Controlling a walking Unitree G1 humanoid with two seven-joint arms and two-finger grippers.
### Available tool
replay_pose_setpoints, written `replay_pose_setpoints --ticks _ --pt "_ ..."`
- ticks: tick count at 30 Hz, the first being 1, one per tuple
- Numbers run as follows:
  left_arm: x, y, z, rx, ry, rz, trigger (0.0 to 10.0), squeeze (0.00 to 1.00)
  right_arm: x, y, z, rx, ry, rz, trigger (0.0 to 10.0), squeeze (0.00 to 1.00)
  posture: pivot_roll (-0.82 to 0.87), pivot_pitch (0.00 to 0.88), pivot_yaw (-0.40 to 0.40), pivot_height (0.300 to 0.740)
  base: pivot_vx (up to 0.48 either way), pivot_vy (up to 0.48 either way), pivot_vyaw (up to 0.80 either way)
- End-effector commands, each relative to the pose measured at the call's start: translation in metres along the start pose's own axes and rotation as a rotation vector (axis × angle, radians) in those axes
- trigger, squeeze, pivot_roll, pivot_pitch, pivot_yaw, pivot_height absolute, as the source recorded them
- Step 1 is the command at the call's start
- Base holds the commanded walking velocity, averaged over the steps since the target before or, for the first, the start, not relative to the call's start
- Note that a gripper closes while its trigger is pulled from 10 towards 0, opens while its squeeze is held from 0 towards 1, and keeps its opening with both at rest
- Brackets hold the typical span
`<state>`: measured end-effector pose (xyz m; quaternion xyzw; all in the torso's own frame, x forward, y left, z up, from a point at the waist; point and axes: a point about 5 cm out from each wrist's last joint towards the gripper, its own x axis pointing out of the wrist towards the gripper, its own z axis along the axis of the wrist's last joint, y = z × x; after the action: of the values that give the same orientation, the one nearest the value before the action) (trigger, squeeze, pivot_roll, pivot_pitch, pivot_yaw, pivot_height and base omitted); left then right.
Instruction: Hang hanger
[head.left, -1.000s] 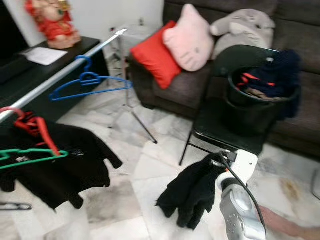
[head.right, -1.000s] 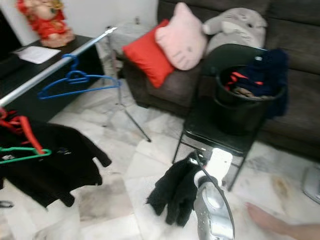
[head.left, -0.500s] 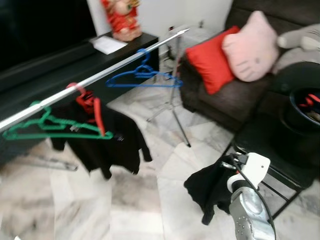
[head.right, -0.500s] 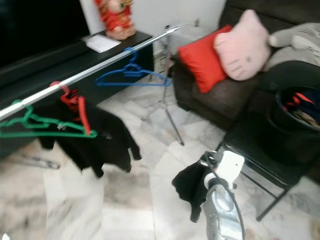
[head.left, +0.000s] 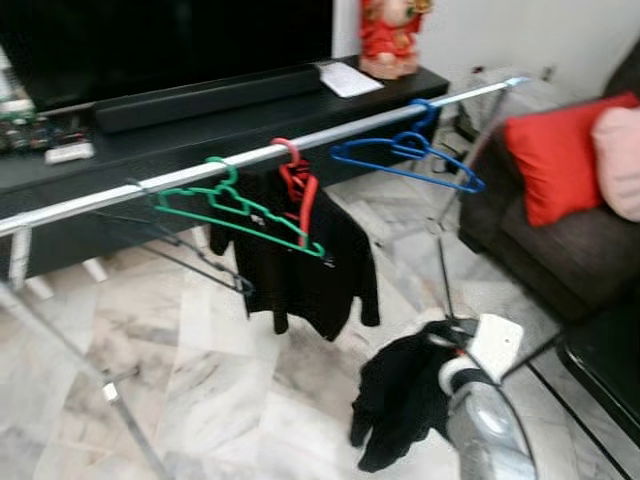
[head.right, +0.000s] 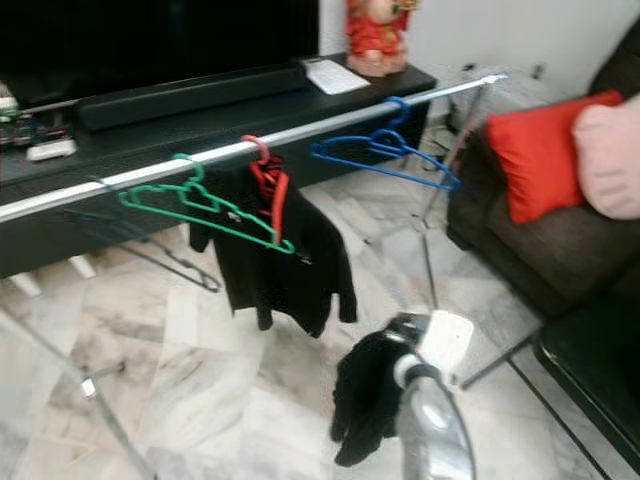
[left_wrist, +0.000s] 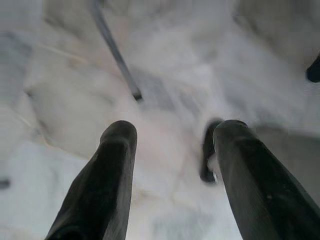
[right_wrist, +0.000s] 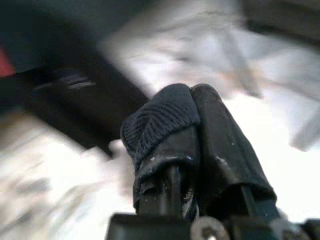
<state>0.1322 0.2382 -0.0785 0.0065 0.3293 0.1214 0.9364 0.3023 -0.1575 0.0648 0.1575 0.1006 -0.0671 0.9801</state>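
The right gripper (right_wrist: 192, 150) is clenched on a black knit garment (head.left: 400, 395) that dangles low over the marble floor (head.left: 215, 385), below and to the right of the clothes rail (head.left: 250, 158). The rail's long axis runs from near left up toward far right, carrying a green hanger (head.left: 235, 208), a red hanger (head.left: 298, 188) with a black top (head.left: 300, 265), and an empty blue hanger (head.left: 405, 160). That blue hanger lies up and ahead of the right gripper, the nearer arm. The left gripper (left_wrist: 172, 150) hangs idle, fingers spread and empty.

marble floor (head.left: 200, 340), black tv console (head.left: 200, 120), dark sofa (head.left: 560, 250).
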Motion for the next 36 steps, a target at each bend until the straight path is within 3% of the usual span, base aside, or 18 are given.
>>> replay_pose_setpoints --ticks 1,3,5,7,13,18,24,30,36 --pt "-0.005 0.000 -0.007 0.003 0.006 0.007 10.0 0.00 0.000 -0.009 0.002 0.004 -0.005 -0.006 10.0 0.00 0.02 0.177 -0.043 0.740 0.000 0.000 0.80" --pt "0.004 -0.002 0.012 0.039 -0.073 -0.007 10.0 0.00 0.000 -0.011 0.000 0.004 0.002 0.001 10.0 0.00 0.02 0.177 -0.045 0.740 0.000 0.000 0.80" --pt "0.021 -0.007 0.071 0.060 -0.309 -0.018 10.0 0.00 -0.002 -0.012 -0.002 0.010 0.010 0.009 10.0 0.00 0.02 0.173 -0.052 0.740 0.000 0.000 0.80" --pt "0.024 -0.007 0.108 0.051 -0.433 -0.031 10.0 0.00 -0.003 -0.015 -0.006 0.008 0.013 0.008 10.0 0.00 0.02 0.168 -0.051 0.740 0.000 0.000 0.80" --pt "0.024 -0.018 0.108 0.047 -0.437 -0.086 10.0 0.00 -0.005 -0.027 -0.017 -0.014 0.018 -0.016 10.0 0.00 0.04 0.128 -0.033 0.740 0.000 0.000 0.62" --pt "0.024 -0.016 0.108 0.025 -0.442 -0.067 10.0 0.00 -0.004 -0.033 -0.018 0.012 -0.012 -0.061 10.0 0.00 0.04 0.100 -0.013 0.740 0.000 0.000 0.00" --pt "0.020 -0.017 0.114 0.042 -0.455 -0.053 10.0 0.00 -0.007 -0.034 -0.023 -0.022 -0.014 -0.060 10.0 0.00 0.03 0.073 -0.002 0.740 0.000 0.000 0.00" --pt "0.018 -0.020 0.115 0.024 -0.472 -0.050 10.0 0.00 -0.008 -0.033 -0.020 -0.030 -0.050 -0.039 10.0 0.00 0.02 0.118 -0.019 0.740 0.000 0.000 0.00" --pt "0.015 -0.022 0.116 0.009 -0.479 -0.042 10.0 0.00 -0.009 -0.029 -0.015 -0.037 -0.077 -0.004 10.0 0.00 0.02 0.133 -0.039 0.740 0.000 -0.417 0.00"
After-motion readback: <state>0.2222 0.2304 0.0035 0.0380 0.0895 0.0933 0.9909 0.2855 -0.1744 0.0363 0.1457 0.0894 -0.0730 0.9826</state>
